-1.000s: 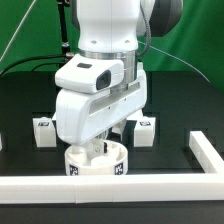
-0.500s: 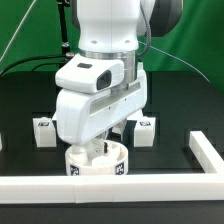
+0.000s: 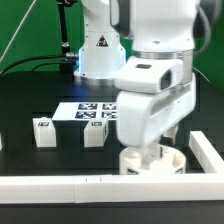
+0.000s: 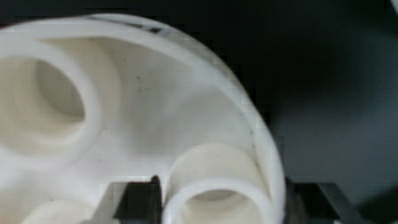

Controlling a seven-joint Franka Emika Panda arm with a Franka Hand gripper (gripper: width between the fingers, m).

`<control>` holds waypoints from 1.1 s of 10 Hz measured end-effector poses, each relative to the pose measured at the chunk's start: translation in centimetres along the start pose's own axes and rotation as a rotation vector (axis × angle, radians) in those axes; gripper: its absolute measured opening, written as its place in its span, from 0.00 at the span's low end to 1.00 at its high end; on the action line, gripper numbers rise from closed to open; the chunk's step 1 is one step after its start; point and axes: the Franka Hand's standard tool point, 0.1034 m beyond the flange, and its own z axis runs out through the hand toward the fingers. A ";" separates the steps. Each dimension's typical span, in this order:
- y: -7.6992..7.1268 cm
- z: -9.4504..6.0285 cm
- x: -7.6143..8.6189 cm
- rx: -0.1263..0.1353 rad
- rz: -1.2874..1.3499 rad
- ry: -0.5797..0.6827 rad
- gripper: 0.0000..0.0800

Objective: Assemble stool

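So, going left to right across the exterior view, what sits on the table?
leg → second leg → seat → wall

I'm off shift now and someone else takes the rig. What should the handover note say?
The gripper is shut on the seat, at its rim. The seat is low by the border wall corner, at the exterior view's right. Two legs stand loose in front of the marker board; a third is not in view. Done: seat grasped. Left: fit every leg.
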 end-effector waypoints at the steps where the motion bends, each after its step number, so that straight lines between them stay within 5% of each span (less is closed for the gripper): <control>1: -0.6 0.0 0.9 0.010 0.003 -0.004 0.40; 3: -1.4 0.0 2.1 0.015 0.009 0.000 0.40; 8: -1.4 0.1 2.1 0.014 0.010 -0.002 0.40; 10: -1.1 0.1 1.8 0.012 0.014 -0.004 0.77; 11: -1.1 0.1 1.8 0.011 0.014 -0.005 0.80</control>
